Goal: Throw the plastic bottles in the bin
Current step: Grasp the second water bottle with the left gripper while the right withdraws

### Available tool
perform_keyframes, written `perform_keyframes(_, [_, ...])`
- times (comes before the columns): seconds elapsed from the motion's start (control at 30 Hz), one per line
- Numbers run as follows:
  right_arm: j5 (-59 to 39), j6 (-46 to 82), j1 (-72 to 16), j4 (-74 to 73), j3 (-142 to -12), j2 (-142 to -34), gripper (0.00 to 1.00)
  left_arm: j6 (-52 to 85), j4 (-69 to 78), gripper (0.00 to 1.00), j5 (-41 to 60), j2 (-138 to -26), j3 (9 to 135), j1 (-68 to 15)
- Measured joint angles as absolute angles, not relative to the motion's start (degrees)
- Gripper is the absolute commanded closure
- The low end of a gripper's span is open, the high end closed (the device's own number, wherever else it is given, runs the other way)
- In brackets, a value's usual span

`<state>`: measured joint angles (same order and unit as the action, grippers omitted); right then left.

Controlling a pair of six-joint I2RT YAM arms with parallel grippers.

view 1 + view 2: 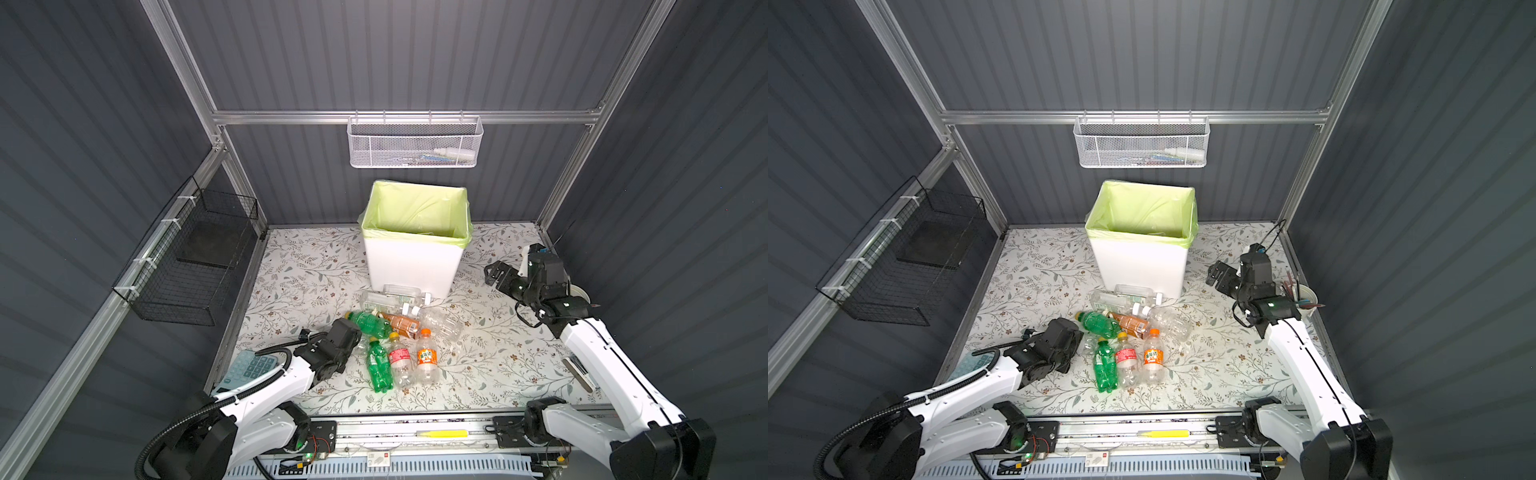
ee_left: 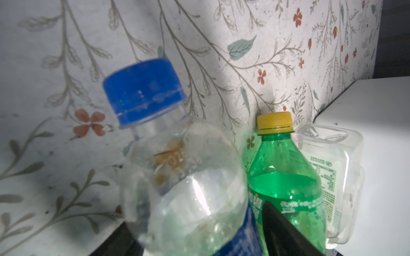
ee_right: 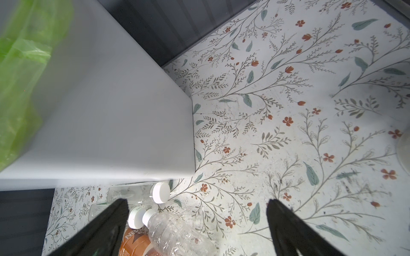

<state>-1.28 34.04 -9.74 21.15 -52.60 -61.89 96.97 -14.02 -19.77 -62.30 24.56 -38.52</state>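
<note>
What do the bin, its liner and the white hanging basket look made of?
The bin looks like smooth matte white plastic: plain, seamless walls. The liner is thin, slightly glossy green plastic film, wrinkled and folded over the rim. The basket is probably white-coated metal mesh: see-through holes, wire rim.

left arm (image 1: 266, 386): glossy white shell links, black joint housings, small dark screw recesses along the shell.
right arm (image 1: 602, 357): the same white links and black joints, with a thin black cable running along the forearm.
hose (image 1: 178, 424): black corrugated conduit looping from the left arm's shoulder up along its links.
wrist block (image 1: 544, 270): black, boxy motor housing.
fingers (image 3: 104, 230): matte black wedges, narrowing to the tips.
left base (image 1: 320, 432): black plate with screws, a green light, red and black wires.
</note>
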Motion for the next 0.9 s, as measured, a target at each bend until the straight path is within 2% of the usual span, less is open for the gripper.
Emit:
perform_keyframes(0.23, [-1.0,33.6,-9.7,22.1,-53.1,-62.3,0.01,97.8,-12.3,0.28,-19.9,-63.0,24.0,-37.6])
perform_keyframes(0.6, [-0.7,32.9,-9.7,23.4,-53.9,-62.7,0.01,99.3,-10.3,0.44,-19.9,-62.5,21.9,-36.4])
perform_keyframes(0.73, [-0.7,32.9,-9.7,23.7,-54.1,-63.4,0.01,99.2,-11.9,0.52,-20.8,-61.0,21.8,-36.3])
perform_keyframes(0.9, [0.0,32.0,-9.6,24.1,-54.5,-63.6,0.01,96.4,-17.6,0.56,-23.4,-57.1,23.7,-36.3])
